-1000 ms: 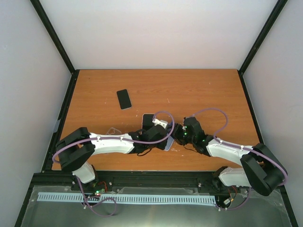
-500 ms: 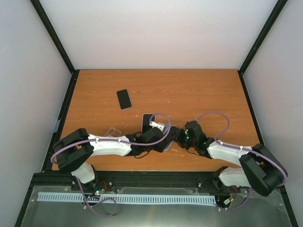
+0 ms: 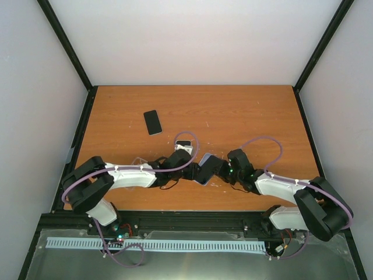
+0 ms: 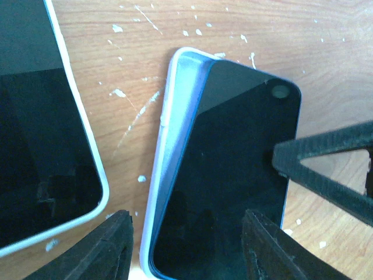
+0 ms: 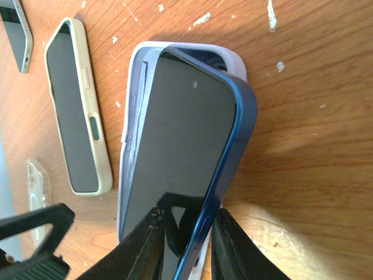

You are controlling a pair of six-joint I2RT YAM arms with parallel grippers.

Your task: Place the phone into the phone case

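**Item:** slim blue-edged smartphone with black glass face point(image 5: 180, 146).

**Location:** lodged part-way in the pale lilac soft-plastic phone case point(image 5: 135, 81), near the front middle of the orange-brown wooden worktop point(image 3: 233, 111). One long edge is sunk inside the case wall; the opposite blue edge is raised over the rim.

**Handling:** the phone is judged rigid, light, slippery on its glossy face and breakable at the glass. The case is judged pliant at the rim, so it can be flexed over a corner.

**Hold:** best taken at a short end or across the narrow edges, with pressure kept off the middle of the screen.

**Right claw** point(image 5: 186, 251)**:** part open around the phone's near end, at the raised edge.

**Left claw** point(image 4: 186, 245)**:** fingers parted, poised astride the end of case and phone, nothing gripped.

**Adjacent:** a cream-cased phone point(image 5: 73, 105) is noted just beside the case, untouched.
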